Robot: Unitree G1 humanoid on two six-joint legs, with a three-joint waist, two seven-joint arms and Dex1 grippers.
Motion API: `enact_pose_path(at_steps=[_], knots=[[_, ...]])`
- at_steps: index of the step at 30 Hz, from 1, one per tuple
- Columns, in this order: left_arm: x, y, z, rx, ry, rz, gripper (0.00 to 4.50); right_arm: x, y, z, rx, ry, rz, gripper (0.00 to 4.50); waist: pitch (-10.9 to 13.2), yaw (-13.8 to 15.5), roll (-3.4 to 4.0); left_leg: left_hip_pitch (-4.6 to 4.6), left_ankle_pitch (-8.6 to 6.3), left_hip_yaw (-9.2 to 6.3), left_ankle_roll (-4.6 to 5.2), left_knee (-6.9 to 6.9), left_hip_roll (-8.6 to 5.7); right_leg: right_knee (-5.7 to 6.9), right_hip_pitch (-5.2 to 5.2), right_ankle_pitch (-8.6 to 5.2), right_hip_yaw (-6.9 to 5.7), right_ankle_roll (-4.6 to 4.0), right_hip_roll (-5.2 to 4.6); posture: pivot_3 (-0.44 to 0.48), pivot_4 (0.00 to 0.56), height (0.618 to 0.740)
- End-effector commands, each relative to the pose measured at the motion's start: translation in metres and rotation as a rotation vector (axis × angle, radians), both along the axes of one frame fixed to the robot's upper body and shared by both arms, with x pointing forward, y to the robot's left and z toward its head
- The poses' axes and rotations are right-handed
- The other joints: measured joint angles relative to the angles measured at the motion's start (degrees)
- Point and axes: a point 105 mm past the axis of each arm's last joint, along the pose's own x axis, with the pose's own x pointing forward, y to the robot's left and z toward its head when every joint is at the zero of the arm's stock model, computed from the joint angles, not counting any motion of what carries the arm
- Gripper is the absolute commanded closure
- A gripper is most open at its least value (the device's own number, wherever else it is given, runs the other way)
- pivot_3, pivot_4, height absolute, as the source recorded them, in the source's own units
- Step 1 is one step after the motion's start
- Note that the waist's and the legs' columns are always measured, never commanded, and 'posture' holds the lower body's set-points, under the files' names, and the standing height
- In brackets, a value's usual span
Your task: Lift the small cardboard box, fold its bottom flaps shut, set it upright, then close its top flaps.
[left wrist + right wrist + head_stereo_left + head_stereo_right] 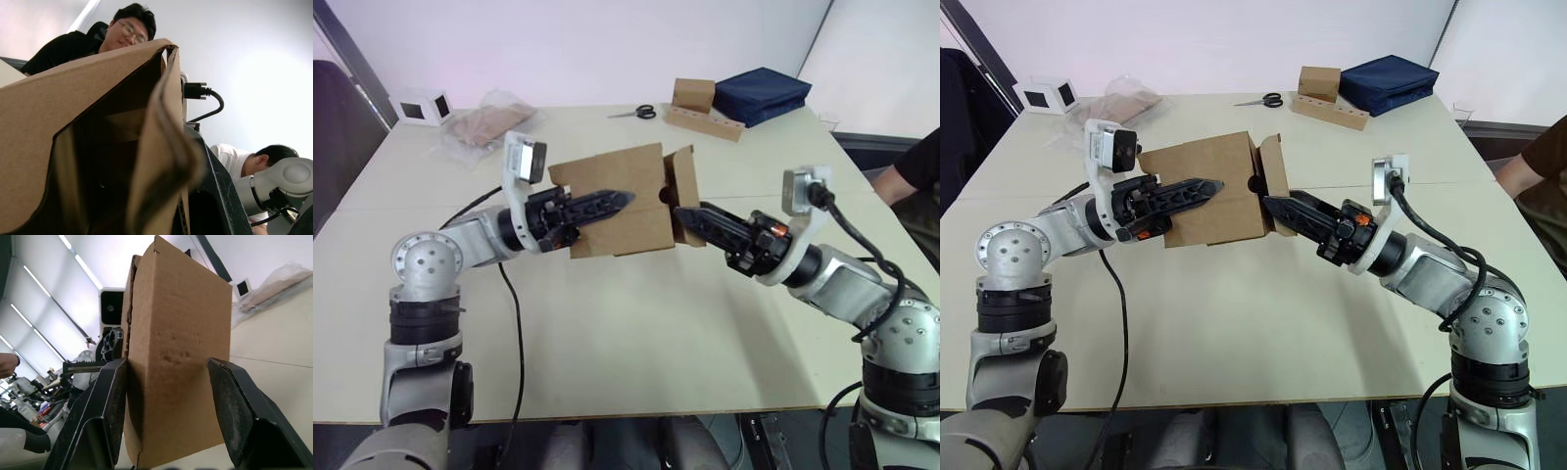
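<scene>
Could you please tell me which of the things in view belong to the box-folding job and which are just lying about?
In the job:
small cardboard box
left gripper
right gripper

Lying about:
scissors
navy cloth case
tan cube with perforated strip
white cube
plastic bags

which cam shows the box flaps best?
Left eye view: the box shows whole, held off the table by the left gripper, flaps open on its right end. Right wrist shows one side panel; left wrist looks into a dark gap behind a flap.
</scene>
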Motion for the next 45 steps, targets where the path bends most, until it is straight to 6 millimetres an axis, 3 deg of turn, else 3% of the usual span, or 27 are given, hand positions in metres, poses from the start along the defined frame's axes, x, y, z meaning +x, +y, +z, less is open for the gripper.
enact_pose_path(at_steps=[1,25,45], knots=[[-0.007,0.0,0.01,-0.012,-0.065,-0.01,4.5,-0.001,-0.006,0.015,0.012,-0.066,-0.014,1.87,0.0,0.0,0.0,0.0,0.0,0.0,0.0,0.0,0.0,0.0,0.0,0.0,0.0,0.0,0.0,0.0,0.15,0.74],[-0.002,0.005,0.005,-0.009,-0.056,0.025,4.5,-0.006,-0.02,0.03,0.103,-0.046,-0.013,1.87,0.0,0.01,0.0,0.0,0.0,0.0,0.0,0.0,0.0,0.0,0.0,0.0,0.0,0.0,0.0,0.0,0.15,0.74],[-0.002,0.004,0.008,-0.022,-0.065,0.03,4.5,-0.009,-0.008,0.029,0.13,-0.034,0.023,1.87,0.0,0.0,0.0,0.0,0.0,0.0,0.0,0.0,0.0,0.0,0.0,0.0,0.0,0.0,0.0,0.0,0.15,0.74]])
